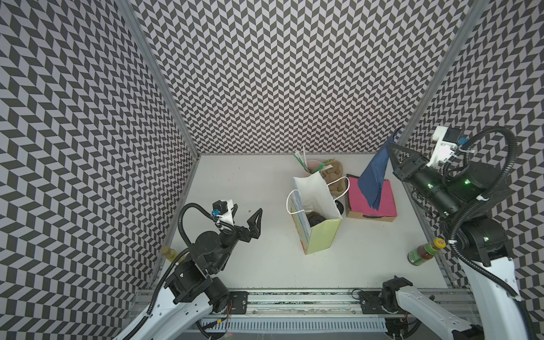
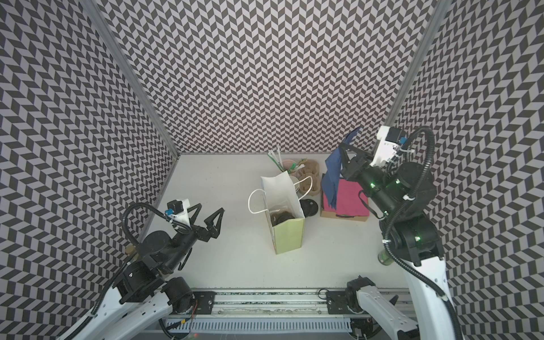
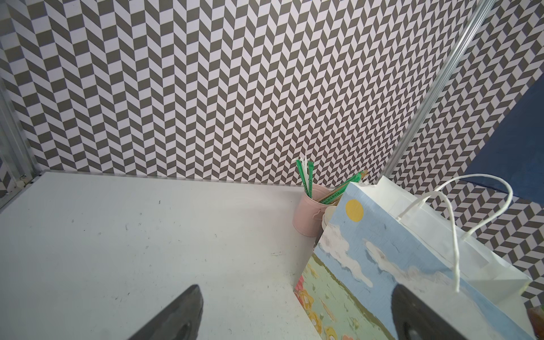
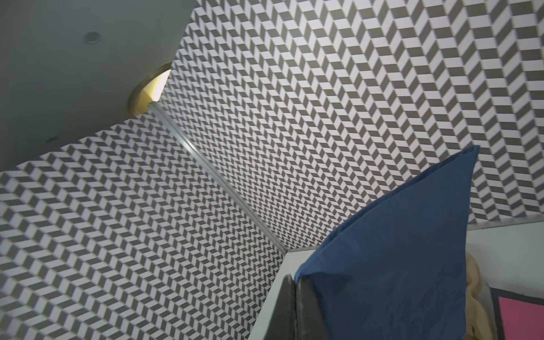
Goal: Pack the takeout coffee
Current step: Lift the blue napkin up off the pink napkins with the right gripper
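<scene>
A robotics lab test cell: grey-and-white chevron panels (image 1: 265, 73) joined by aluminium posts (image 1: 157, 73) wall a white desk (image 1: 265, 262) on three sides. A left arm (image 1: 176, 309) and a right arm (image 1: 485, 288) rise from a slotted rail (image 1: 294, 303) at six o'clock in both top views.

The bag (image 1: 322, 238) is being seen as matt paper. The napkin (image 1: 372, 176) is being shown as soft, matt tissue. The tabletop (image 1: 250, 265) is being shown matt and scuffed, the corner post (image 1: 158, 76) as brushed metal, the pink cup (image 3: 306, 217) as smooth, with a faint sheen.
</scene>
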Controlling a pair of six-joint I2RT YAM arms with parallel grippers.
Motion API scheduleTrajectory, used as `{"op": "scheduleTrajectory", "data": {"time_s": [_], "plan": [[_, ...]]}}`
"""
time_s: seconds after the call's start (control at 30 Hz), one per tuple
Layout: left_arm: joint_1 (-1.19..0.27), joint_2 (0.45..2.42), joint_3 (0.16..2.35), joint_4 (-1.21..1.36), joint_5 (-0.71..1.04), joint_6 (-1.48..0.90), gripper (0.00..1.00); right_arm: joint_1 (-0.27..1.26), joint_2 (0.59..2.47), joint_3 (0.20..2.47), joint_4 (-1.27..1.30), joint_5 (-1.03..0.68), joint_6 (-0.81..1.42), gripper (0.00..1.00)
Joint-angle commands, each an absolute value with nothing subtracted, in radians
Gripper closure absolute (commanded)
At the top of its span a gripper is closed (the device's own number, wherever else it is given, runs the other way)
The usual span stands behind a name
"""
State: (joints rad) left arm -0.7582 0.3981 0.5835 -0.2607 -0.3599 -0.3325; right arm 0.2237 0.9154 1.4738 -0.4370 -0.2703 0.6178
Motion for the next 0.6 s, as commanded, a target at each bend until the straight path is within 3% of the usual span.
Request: {"op": "scheduleTrajectory", "data": {"time_s": [0.0,0.57], "plan": [[-0.753,0.392,0.572,-0.239,-0.351,-0.325,0.00,0.222,0.927,1.515,-0.334,-0.469,0.618,1.00],[-0.753,0.416,0.577,-0.244,-0.350,-0.327,0.00,0.254,0.906,1.442,-0.165,-0.786,0.732,1.00]]}}
